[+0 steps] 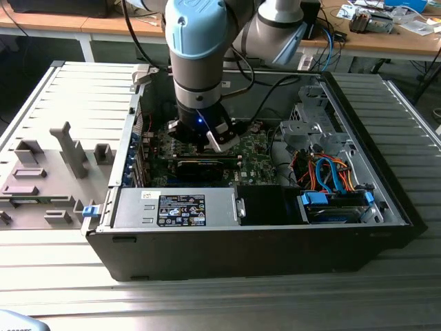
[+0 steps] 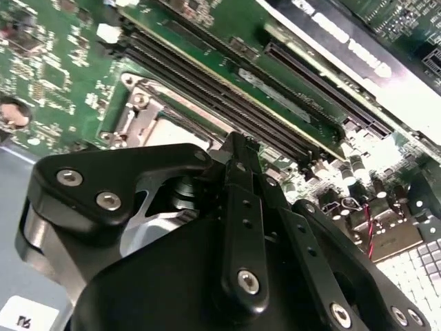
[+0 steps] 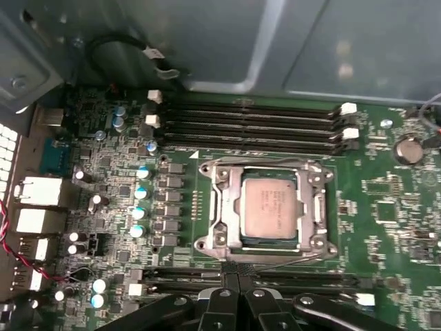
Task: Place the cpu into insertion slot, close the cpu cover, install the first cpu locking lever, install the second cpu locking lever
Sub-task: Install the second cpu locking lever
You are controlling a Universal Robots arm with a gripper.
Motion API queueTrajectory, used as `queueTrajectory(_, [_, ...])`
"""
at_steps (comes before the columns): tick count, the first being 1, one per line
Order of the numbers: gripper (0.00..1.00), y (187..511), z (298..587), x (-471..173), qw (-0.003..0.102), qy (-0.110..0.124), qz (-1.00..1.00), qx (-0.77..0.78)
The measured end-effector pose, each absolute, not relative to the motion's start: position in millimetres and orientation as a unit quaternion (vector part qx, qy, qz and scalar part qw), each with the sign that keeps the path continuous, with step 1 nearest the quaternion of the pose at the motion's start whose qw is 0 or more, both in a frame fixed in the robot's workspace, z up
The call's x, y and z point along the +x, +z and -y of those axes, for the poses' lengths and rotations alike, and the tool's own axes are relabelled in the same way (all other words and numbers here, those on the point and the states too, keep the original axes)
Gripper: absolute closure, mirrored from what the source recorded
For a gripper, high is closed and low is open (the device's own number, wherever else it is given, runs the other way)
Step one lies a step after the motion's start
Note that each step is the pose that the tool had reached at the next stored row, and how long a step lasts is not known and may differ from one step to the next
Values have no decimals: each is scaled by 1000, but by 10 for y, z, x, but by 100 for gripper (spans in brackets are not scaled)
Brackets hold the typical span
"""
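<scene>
With the cpu (image 3: 269, 209) already seated in the insertion slot (image 3: 265, 245) and the cpu cover (image 3: 224, 207) apparently down over it, I held the gripper (image 3: 238, 293) just beside the socket, fingers (image 3: 222, 309) drawn together on nothing, levers seemingly unlatched.

No lettering can be made out with certainty. In the exterior view, a black label (image 1: 182, 210) on the grey power supply (image 1: 172, 207), lower centre of the frame, carries white print too small to make out. Faint engraving on the cpu (image 3: 270, 210), centre of the first wrist view, is illegible.
</scene>
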State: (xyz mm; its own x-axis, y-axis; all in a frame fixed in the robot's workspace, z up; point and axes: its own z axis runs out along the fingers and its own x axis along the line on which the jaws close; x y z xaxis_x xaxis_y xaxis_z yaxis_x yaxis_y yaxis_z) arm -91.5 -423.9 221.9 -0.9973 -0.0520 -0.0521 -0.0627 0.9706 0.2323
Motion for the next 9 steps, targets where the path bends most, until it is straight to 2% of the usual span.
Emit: queueTrajectory(9, [89,2069,4238,-1002,22,128,-991,-41])
